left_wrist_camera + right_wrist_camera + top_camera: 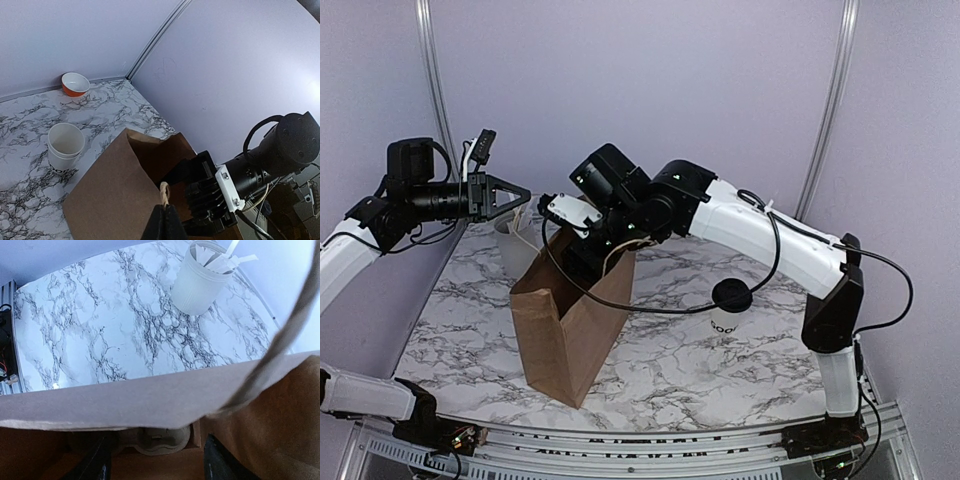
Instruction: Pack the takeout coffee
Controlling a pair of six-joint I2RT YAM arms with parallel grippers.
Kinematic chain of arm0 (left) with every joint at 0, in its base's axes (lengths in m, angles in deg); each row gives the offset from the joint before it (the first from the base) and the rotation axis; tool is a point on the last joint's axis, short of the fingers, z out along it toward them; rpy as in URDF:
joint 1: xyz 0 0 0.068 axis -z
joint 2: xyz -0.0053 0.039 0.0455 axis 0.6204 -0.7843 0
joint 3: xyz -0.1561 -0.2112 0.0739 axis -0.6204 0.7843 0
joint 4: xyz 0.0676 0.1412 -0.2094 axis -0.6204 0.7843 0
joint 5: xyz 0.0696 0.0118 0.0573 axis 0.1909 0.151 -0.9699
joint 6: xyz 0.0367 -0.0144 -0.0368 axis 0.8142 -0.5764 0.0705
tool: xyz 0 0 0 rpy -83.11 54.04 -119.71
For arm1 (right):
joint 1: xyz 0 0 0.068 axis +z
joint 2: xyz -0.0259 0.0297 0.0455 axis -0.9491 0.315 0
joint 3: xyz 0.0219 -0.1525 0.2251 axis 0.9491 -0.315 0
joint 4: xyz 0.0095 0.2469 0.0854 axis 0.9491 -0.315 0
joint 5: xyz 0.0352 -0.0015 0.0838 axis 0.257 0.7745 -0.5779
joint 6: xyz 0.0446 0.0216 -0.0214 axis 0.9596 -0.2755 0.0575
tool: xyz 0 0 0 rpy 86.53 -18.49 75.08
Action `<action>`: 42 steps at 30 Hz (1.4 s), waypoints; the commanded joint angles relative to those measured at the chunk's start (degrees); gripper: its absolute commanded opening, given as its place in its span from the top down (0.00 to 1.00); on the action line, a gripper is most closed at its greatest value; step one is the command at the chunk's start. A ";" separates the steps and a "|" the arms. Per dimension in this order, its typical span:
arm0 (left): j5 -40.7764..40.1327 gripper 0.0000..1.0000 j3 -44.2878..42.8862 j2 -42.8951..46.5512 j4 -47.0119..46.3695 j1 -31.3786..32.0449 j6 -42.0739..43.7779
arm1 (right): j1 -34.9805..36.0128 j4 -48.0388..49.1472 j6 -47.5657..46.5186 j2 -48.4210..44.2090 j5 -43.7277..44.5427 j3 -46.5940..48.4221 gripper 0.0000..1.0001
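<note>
The takeout coffee [730, 305], a white cup with a black lid, stands on the marble table to the right of the brown paper bag [570, 320]. My left gripper [516, 196] is shut on the bag's twine handle [164, 192] and holds it up above the bag [110, 200]; its fingertips [164, 222] are pressed together. My right gripper [584, 258] reaches down into the bag's mouth. In the right wrist view its fingers [97, 462] stand wide apart and empty above a cardboard cup carrier [162, 440] on the bag's floor.
A white utensil holder [200, 282] with wooden sticks stands behind the bag [150, 400]; it also shows in the top view [510, 240]. A lidless white paper cup [65, 145] and an orange bowl [75, 83] sit farther off. Walls close the back.
</note>
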 commanded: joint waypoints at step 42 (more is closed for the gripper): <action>-1.17 0.65 -3.41 2.12 -0.13 0.33 -2.79 | -15.21 22.19 21.00 -38.84 13.35 -41.60 0.13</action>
